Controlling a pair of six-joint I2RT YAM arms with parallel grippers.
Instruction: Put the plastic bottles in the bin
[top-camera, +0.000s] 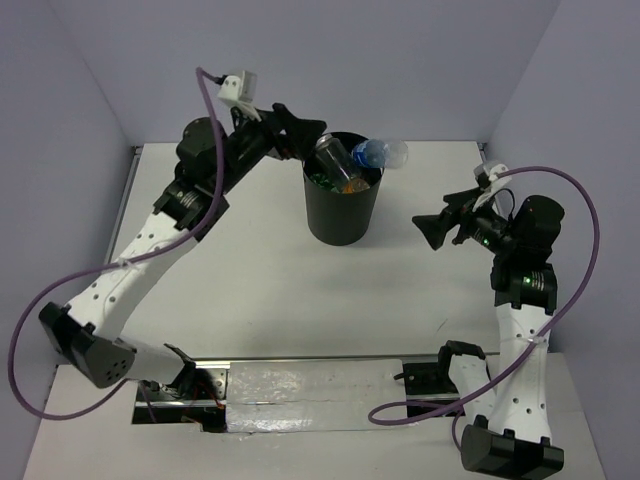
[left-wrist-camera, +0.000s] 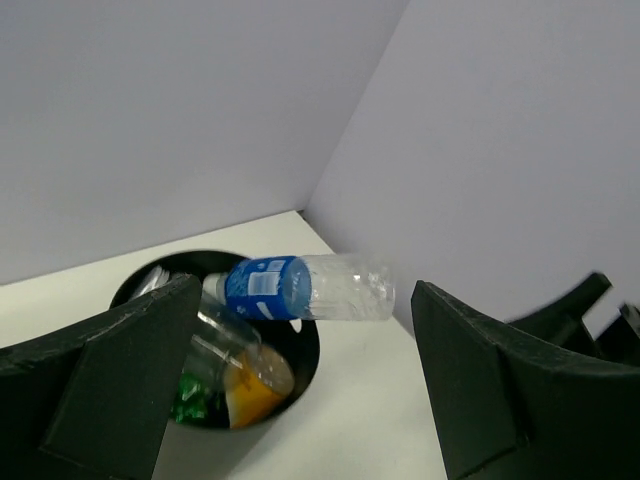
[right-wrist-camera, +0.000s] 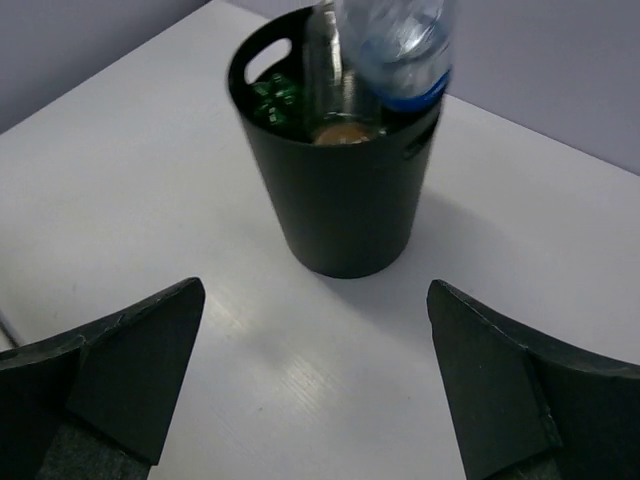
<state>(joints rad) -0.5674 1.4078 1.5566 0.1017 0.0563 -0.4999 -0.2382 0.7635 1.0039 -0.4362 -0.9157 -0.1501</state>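
The black bin (top-camera: 343, 215) stands at the back middle of the table. A clear bottle with a blue label (top-camera: 380, 153) lies across its right rim, its base sticking out past the edge. Inside are another clear bottle (top-camera: 333, 155), an orange one (top-camera: 350, 185) and a green one (top-camera: 318, 180). My left gripper (top-camera: 308, 140) hovers open just left of the rim, holding nothing; in its wrist view the blue-label bottle (left-wrist-camera: 300, 288) rests beyond the left gripper (left-wrist-camera: 305, 292), over the bin (left-wrist-camera: 305, 345). My right gripper (top-camera: 430, 229) is open and empty, right of the bin (right-wrist-camera: 345, 210).
A metal plate (top-camera: 300, 385) lies along the near edge between the arm bases. Grey walls close in the table at the back and both sides. Purple cables (top-camera: 585, 250) loop beside each arm.
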